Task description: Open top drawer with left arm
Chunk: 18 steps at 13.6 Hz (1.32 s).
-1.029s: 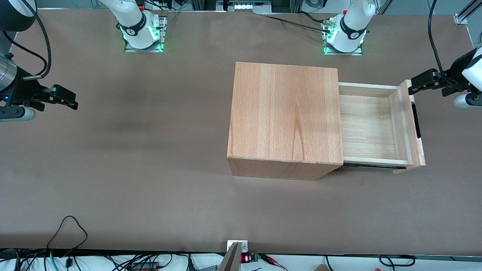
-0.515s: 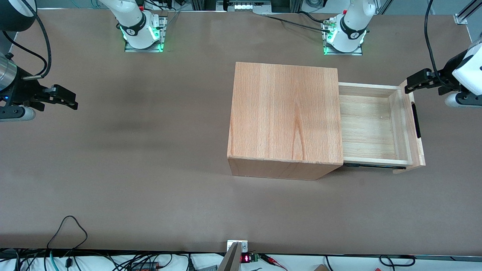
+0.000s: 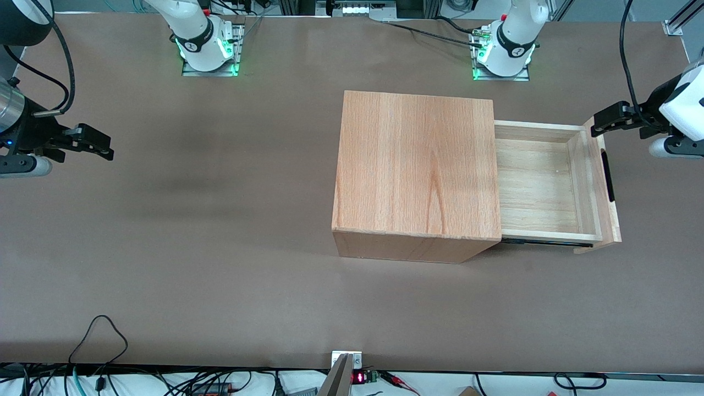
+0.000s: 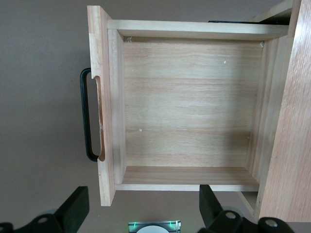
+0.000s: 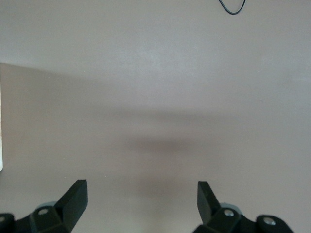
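We see the top drawer (image 3: 542,184) pulled well out of the wooden cabinet (image 3: 415,170), its tray exposed and bare inside. It slides out toward the working arm's end of the table, so its front panel (image 3: 604,184) faces that way, at about 3 o'clock from the cabinet in the front view. The panel's long axis runs from farther to nearer the front camera, and the slim black bar handle (image 3: 607,176) lies along that same line on the panel's outer face. In the left wrist view the handle (image 4: 87,121) stands out from the panel as a thin loop over a shallow cut-out in the wood.

The left arm (image 3: 679,118) hangs at the working arm's end of the table, and its gripper (image 3: 602,124) sits just beside the corner of the front panel farther from the front camera, at about 1 o'clock from the drawer's middle. In the wrist view its two black fingers (image 4: 74,209) are spread wide with nothing between them; the drawer shows past them, and we cannot see them touching it.

We can read no writing or label on the drawer or cabinet. At the table edge nearest the front camera, at 6 o'clock, a small red display (image 3: 358,377) glows, its digits too small to read.
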Available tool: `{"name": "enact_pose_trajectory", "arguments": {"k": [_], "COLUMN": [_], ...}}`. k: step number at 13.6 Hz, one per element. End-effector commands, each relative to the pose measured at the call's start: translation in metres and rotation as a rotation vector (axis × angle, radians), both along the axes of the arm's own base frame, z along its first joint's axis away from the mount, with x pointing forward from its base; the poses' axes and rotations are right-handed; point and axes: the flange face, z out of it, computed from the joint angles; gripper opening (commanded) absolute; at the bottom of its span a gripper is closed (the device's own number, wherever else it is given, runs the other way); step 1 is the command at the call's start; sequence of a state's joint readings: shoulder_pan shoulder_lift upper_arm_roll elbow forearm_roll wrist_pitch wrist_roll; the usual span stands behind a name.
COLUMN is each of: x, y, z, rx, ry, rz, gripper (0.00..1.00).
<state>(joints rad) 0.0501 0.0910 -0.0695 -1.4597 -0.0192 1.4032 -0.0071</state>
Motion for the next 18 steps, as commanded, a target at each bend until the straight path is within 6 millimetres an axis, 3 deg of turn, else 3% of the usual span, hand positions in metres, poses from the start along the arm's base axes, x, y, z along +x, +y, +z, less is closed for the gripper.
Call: {"name": "enact_pose_trajectory", "arguments": {"k": [1, 4, 7, 14, 16, 18], "x": [-0.005, -0.004, -0.001, -0.003, -0.018, -0.024], "y": [0.004, 0.004, 0.026, 0.011, 0.008, 0.007], "z": [0.002, 0.005, 0.015, -0.002, -0.010, -0.005], "rx": [0.028, 0.019, 0.012, 0.025, 0.031, 0.032], "ry": [-0.013, -0.022, -0.065, -0.044, -0.095, -0.108], "rz": [-0.010, -0.004, 0.035, 0.009, 0.007, 0.007], "gripper": [1.00, 1.00, 1.00, 1.00, 1.00, 1.00]}}
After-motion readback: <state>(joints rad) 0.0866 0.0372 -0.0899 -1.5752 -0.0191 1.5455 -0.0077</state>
